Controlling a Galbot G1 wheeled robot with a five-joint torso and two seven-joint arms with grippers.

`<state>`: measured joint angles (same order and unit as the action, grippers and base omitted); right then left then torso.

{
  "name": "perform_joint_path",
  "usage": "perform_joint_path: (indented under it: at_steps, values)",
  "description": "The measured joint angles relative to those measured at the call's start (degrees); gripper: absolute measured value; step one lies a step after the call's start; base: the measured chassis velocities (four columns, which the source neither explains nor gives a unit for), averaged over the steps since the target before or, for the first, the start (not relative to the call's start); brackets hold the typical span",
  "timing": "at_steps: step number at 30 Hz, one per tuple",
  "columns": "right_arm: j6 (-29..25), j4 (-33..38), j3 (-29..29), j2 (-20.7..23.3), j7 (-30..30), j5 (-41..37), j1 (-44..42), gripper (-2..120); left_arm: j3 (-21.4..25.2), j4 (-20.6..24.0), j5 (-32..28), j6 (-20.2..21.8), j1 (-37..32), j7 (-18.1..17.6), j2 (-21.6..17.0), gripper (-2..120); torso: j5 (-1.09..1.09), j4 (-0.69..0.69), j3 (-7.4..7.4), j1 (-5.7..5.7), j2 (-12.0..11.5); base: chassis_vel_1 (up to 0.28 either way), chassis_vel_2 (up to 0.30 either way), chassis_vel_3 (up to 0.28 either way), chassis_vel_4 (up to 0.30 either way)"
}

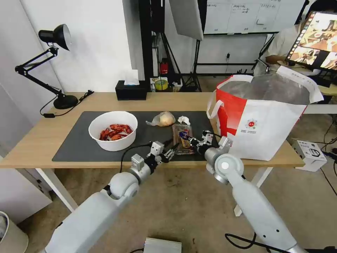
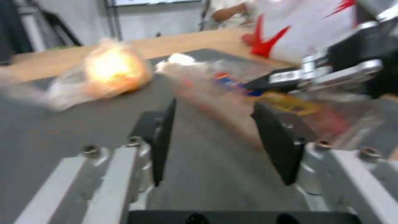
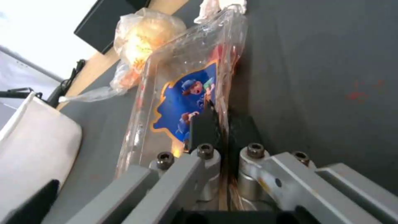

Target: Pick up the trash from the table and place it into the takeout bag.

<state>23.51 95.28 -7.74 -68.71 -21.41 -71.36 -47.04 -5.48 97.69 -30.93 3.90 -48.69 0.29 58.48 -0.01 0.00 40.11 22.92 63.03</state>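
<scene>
Here, four pieces of trash on the desk [image 1: 42,137] beside one takeout bag [image 1: 263,119].

One white bowl [image 1: 112,130] holds red crayfish; then one clear bag with a beige lump [image 1: 163,119], one crumpled white tissue [image 1: 183,120], and one clear clamshell tray [image 1: 182,140] with a blue-and-yellow label, all on the dark mat [image 1: 77,135]. The left tool [image 1: 170,151] hangs wide just beside the tray's near corner. The right tool [image 1: 188,138] is pinched narrow on the tray's edge. The white-and-red bag stands open, foil lining showing.

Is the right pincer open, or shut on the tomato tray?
Shut: the right pincer pinches the edge of the clear tomato tray, its fingers nearly touching.
</scene>
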Motion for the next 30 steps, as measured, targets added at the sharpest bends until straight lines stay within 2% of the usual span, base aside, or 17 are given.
perform_joint_path:
  at_steps: [1,2,6,7,9,19,22,27,30]
  values:
    - [-0.1,0.2,0.0,0.2,0.2,0.2,-0.2,0,1.4,0.9,0.0,0.9,-1.1,-1.3,-0.2,69,0.01,-0.01,0.00,0.00,0.0,0.000,0.000,0.000,0.000]
    - [-0.1,0.2,0.0,0.2,0.2,0.2,-0.2,0,1.4,0.9,0.0,0.9,-1.1,-1.3,-0.2,69,0.01,-0.01,0.00,0.00,0.0,0.000,0.000,0.000,0.000]
    - [-0.5,0.9,0.0,0.5,0.5,0.4,-0.6,0,5.8,4.5,-0.8,3.3,-4.8,-4.6,-0.9,88,0.00,-0.01,0.00,0.00,0.0,0.000,0.000,0.000,0.000]
    - [-0.5,0.9,0.0,0.5,0.5,0.4,-0.6,0,5.8,4.5,-0.8,3.3,-4.8,-4.6,-0.9,88,0.00,-0.01,0.00,0.00,0.0,0.000,0.000,0.000,0.000]
    - [-1.0,1.4,0.0,0.6,0.4,0.4,-0.8,0,7.7,6.5,-1.4,4.2,-6.7,-5.7,-1.9,97,0.01,-0.01,0.00,0.00,0.0,0.000,0.000,0.000,0.000]
    - [-2.2,5.5,-1.0,2.5,1.7,1.1,-2.6,0,13.9,12.7,-3.3,4.9,-14.6,-7.0,-4.0,100,0.01,-0.01,0.00,0.00,0.0,0.000,0.000,0.000,0.000]
    - [-2.6,8.7,-1.5,4.0,2.5,1.2,-3.9,0,17.7,15.1,-3.4,5.3,-19.2,-7.1,-3.7,100,0.02,-0.01,-0.01,0.00,0.0,0.000,0.000,0.000,0.000]
    - [-2.8,12.0,-2.1,5.3,2.5,1.2,-5.3,0,19.6,16.1,-3.4,5.5,-21.9,-7.1,-3.3,100,0.01,0.02,-0.01,0.00,0.0,0.000,0.000,0.000,0.000]
    - [-2.8,17.1,-4.7,7.9,2.5,-0.4,-8.4,0,20.7,16.9,-3.4,6.2,-23.0,-7.0,-2.6,100,0.02,-0.03,-0.01,0.00,0.0,0.000,0.000,0.000,0.000]
